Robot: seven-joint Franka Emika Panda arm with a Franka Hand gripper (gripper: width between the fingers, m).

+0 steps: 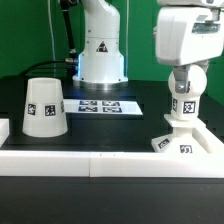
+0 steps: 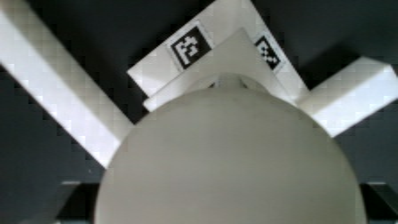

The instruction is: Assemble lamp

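Observation:
The white ball bulb (image 1: 184,104), with a square tag on it, stands upright on the low blocky base (image 1: 172,141) at the exterior view's right, near the rail corner. My gripper (image 1: 184,86) comes down from above and is shut on the bulb's top. In the wrist view the bulb (image 2: 228,150) fills the middle between my fingers, whose dark pads (image 2: 68,203) just show at its sides. The tagged base (image 2: 217,52) shows beyond it. The cup-like shade (image 1: 45,106) stands alone at the exterior view's left, wide end down.
The marker board (image 1: 98,104) lies flat on the black table in front of the robot's pedestal (image 1: 100,55). Long white rails (image 1: 100,161) edge the table at the front and right; they run on either side of the base in the wrist view (image 2: 54,75).

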